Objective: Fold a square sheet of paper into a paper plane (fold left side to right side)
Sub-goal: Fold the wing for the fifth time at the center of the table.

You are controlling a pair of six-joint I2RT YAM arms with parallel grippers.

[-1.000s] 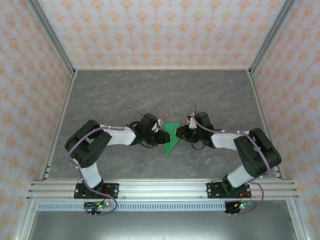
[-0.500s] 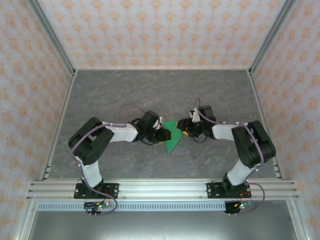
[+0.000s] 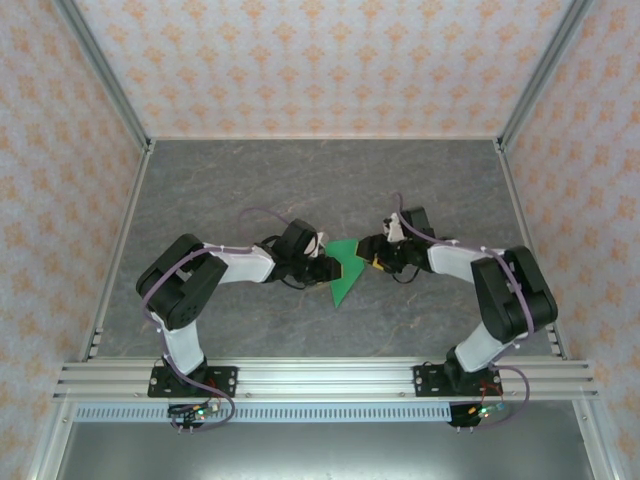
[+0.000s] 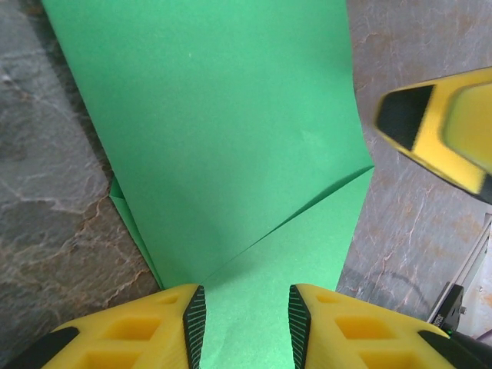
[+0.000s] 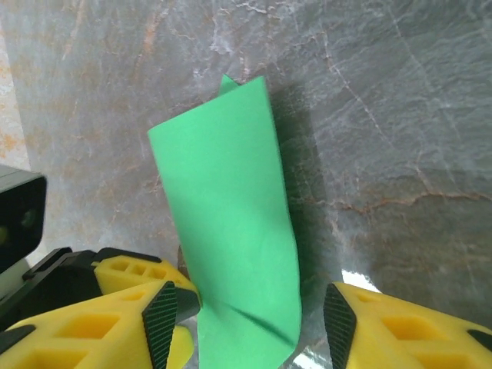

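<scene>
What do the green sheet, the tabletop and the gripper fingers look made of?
Green sheet: thin matte paper, judging by sharp creases and a lifted flap. Tabletop: grey stone-look surface with veins, perhaps printed laminate. Fingers: yellow plastic, likely moulded, with black ribbed pads.

The left tool and right tool hem the green paper; the table beyond lies open.

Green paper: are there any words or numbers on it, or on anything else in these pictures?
Nothing here can be read.
The green paper is plain.
The left gripper's yellow fingers carry no label.
The walls have an orange ornament pattern, not letters.
The small boards below the arm bases are too small to read.
</scene>
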